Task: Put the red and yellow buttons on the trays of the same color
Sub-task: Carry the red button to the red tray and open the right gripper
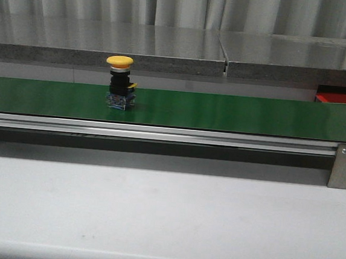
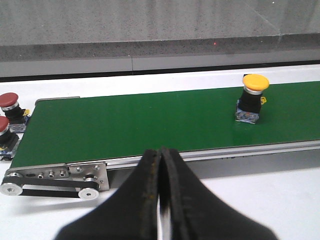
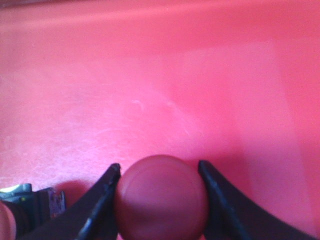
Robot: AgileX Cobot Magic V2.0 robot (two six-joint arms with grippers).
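In the front view, a yellow button stands upright on the green conveyor belt, left of centre in the frame, its mushroom cap on top and its black body resting on the belt. A corner of the red tray shows at the right edge, beyond the belt. Neither arm appears in this view.

In the left wrist view, the left gripper sits at the lower centre with its fingers pressed together and nothing between them. The yellow button stands well apart from it, at the right of the frame. Two red buttons sit at the left edge, just off the belt's end.

In the right wrist view, the right gripper is clamped on the cap of a red button, with the red tray filling the frame behind it. Part of another button shows at the lower left corner.
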